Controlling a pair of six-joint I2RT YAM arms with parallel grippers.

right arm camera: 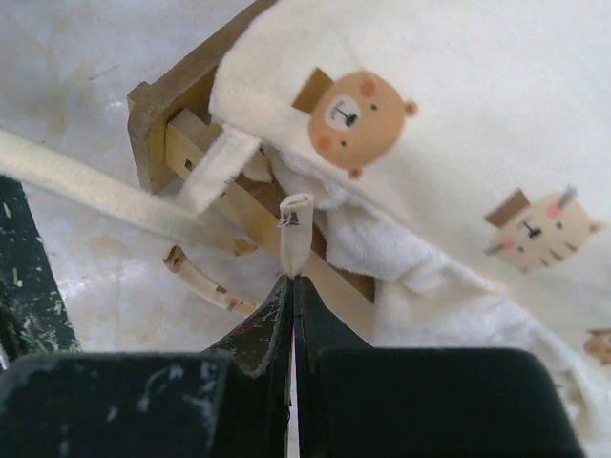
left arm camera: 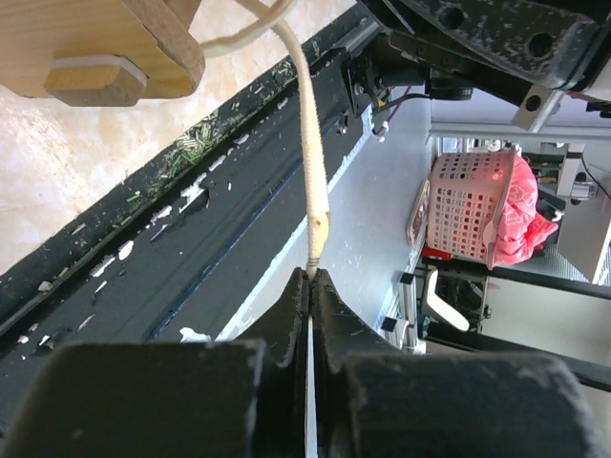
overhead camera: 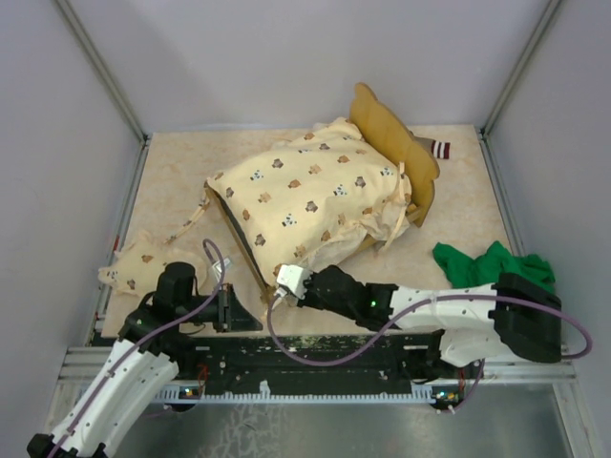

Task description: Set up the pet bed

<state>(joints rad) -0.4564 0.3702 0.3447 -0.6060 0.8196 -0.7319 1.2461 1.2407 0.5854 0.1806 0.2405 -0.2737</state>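
Note:
The pet bed (overhead camera: 389, 135) stands in the middle of the table, its wavy headboard at the far right. A cream animal-print quilt (overhead camera: 305, 196) covers most of it. My left gripper (overhead camera: 229, 307) is by the bed's near left corner, over the table's front rail. In the left wrist view it (left arm camera: 312, 277) is shut on the end of a cream tie string (left arm camera: 307, 162) that runs up past a wooden bed leg (left arm camera: 95, 48). My right gripper (overhead camera: 286, 281) is at the bed's near edge. In the right wrist view it (right arm camera: 291, 280) is shut on a short cream tie strap (right arm camera: 294, 229) beside the wooden frame (right arm camera: 158, 110) and quilt (right arm camera: 430, 114).
A small animal-print pillow (overhead camera: 143, 258) lies at the near left. A green cloth (overhead camera: 492, 265) is crumpled at the right by the right arm. A dark striped item (overhead camera: 441, 149) lies behind the headboard. The black front rail (left arm camera: 191, 248) runs below the left gripper.

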